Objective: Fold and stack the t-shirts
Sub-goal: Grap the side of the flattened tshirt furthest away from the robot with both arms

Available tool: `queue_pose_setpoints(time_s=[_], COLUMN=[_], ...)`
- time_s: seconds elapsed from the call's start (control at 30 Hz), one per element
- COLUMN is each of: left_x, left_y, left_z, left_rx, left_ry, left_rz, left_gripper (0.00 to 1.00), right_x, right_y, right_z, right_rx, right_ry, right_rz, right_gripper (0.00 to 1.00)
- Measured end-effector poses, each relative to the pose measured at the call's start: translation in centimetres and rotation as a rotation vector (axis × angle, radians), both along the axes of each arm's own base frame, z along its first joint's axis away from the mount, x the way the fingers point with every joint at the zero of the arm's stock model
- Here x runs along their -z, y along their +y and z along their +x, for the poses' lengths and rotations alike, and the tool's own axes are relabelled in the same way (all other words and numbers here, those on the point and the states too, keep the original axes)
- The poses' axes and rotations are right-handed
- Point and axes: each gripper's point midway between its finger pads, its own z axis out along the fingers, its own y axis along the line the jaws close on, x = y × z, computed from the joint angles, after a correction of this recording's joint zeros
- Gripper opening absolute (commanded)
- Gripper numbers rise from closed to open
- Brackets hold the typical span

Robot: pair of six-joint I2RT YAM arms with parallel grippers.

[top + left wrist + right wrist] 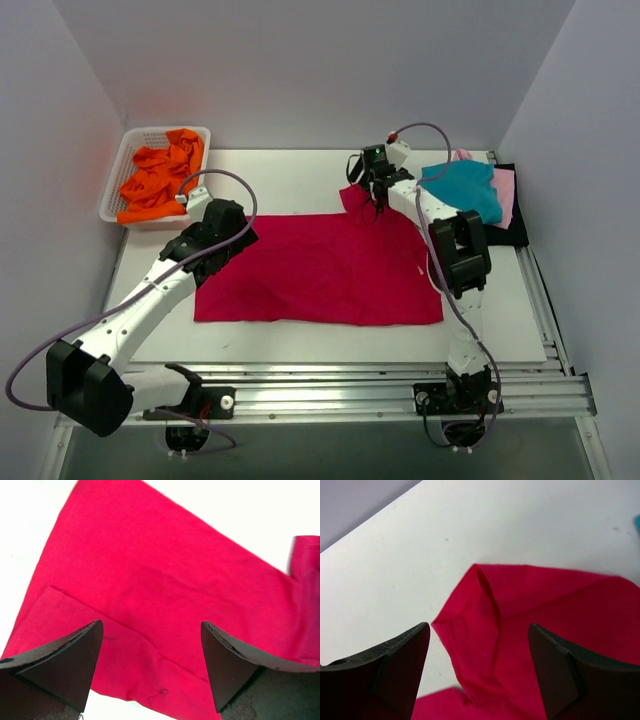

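My left claw [151, 623] hangs open over the crimson shirt [320, 275], which lies flat mid-frame on the white table [300, 175]. My right claw [478, 625] is open too, above its raised sleeve [357, 204]. Pale walls [300, 60] close us in. Upper right lie the teal [465, 185], pink [505, 190] and black [515, 232] shirts; upper left, the orange shirt [160, 175] fills a basket [115, 185].

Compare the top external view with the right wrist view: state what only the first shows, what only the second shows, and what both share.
Only the top external view shows the orange t-shirt in the white basket, the teal t-shirt, pink t-shirt and black t-shirt piled at the right, and the left arm. Only the right wrist view shows the right gripper with its fingers apart, and the creases in the bunched corner of the red t-shirt. Both show the red t-shirt and the white table.
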Motion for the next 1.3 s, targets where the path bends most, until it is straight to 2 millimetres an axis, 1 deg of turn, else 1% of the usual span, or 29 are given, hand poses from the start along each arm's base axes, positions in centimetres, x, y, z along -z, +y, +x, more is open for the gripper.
queue_pose_setpoints(time_s=[0.03, 0.1, 0.17, 0.23, 0.37, 0.47, 0.57, 0.73, 0.77, 0.83, 0.87, 0.93, 0.97, 1.03, 1.07, 1.2, 1.3], left_x=[0.7, 1.8, 2.4, 2.4, 2.2, 2.5, 2.9, 2.9, 2.8, 2.8, 2.8, 2.9, 3.0, 3.2, 3.3, 4.7, 6.8], left_y=[0.5, 1.4, 2.1, 2.5, 2.6, 2.6, 2.5, 2.4, 2.4, 2.5, 2.4, 2.5, 2.5, 2.7, 2.8, 3.8, 5.0], left_z=[0.0, -0.1, -0.1, 0.1, 0.6, 0.7, 0.6, 0.7, 0.7, 0.8, 0.8, 0.9, 1.0, 1.1, 1.3, 2.4, 3.5], left_rx=[-0.006, -0.015, -0.025, -0.030, -0.027, -0.020, -0.015, -0.009, -0.010, -0.011, -0.011, -0.013, -0.014, -0.020, -0.025, -0.060, -0.096], left_ry=[0.012, 0.033, 0.046, 0.045, 0.024, 0.025, 0.033, 0.033, 0.032, 0.031, 0.030, 0.031, 0.032, 0.037, 0.040, 0.068, 0.128], left_rz=[0.003, 0.007, 0.004, -0.005, -0.028, -0.039, -0.046, -0.056, -0.058, -0.060, -0.061, -0.062, -0.062, -0.061, -0.061, -0.064, -0.061], left_gripper=[0.87, 0.87, 0.87, 0.87, 0.87, 0.86, 0.86, 0.86, 0.86, 0.86, 0.86, 0.86, 0.86, 0.86, 0.86, 0.86, 0.86], right_x=[0.7, 1.4, 1.6, 1.5, 0.9, 1.4, 3.2, 7.0, 7.2, 7.2, 7.2, 7.5, 7.6, 7.8, 7.8, 7.9, 8.1], right_y=[0.3, 0.7, 0.7, 0.8, 0.9, 1.0, 0.5, -0.3, -0.5, -0.8, -1.0, -1.4, -1.6, -1.9, -2.1, -2.4, -2.5], right_z=[0.9, 2.5, 3.2, 3.9, 4.5, 4.8, 4.8, 4.3, 4.5, 4.5, 4.6, 4.6, 4.6, 4.8, 4.9, 5.1, 5.5], right_rx=[-0.017, -0.043, -0.055, -0.065, -0.077, -0.085, -0.082, -0.070, -0.062, -0.056, -0.053, -0.047, -0.043, -0.038, -0.033, -0.032, -0.028], right_ry=[0.010, 0.017, 0.026, 0.024, 0.014, 0.020, 0.051, 0.120, 0.117, 0.116, 0.117, 0.122, 0.125, 0.126, 0.124, 0.117, 0.093], right_rz=[0.000, -0.001, -0.005, -0.007, -0.012, -0.025, -0.038, -0.063, -0.068, -0.069, -0.069, -0.069, -0.069, -0.067, -0.064, -0.045, -0.032], right_gripper=[0.74, 0.72, 0.71, 0.70, 0.68, 0.66, 0.61, 0.57, 0.53, 0.48, 0.37, 0.27, 0.16, 0.09, 0.01, 0.00, 0.00])
